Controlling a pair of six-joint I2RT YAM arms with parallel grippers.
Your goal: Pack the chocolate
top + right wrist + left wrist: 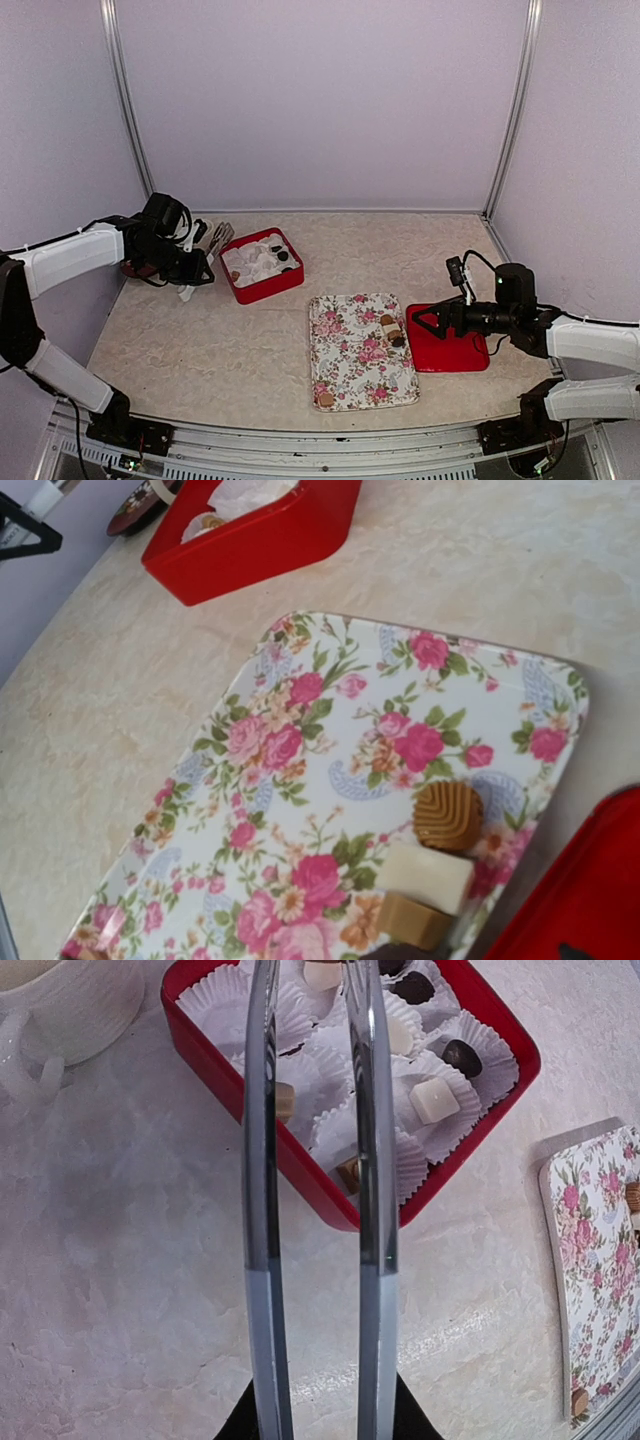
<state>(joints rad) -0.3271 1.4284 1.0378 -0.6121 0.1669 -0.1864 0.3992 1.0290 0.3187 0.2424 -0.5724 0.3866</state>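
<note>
Overhead and wrist views of the counter point(200, 340) during chocolate packing. The red box point(262, 266) stands at rear left, lined with white crinkled cups point(330, 1130). It holds part of the chocolate: a cream square point(433, 1100), a dark heart point(462, 1057), another dark piece point(410, 987) and a tan piece point(285, 1101), each in its own cup.

The floral tray point(350, 375) lies at centre front. A ribbed tan round point(448, 815), a cream block point(425, 876) and a tan block point(411, 921) are clustered touching near its right edge. One more tan piece point(325, 398) sits alone at the tray's near left corner.

The left gripper point(315, 990) is just left of the box. It holds a pair of long silver tongs.

The right gripper point(424, 320), jaws released wide, hangs over a flat red lid point(455, 355) just right of the tray. A white mug point(70, 1000) stands left of the box.
</note>
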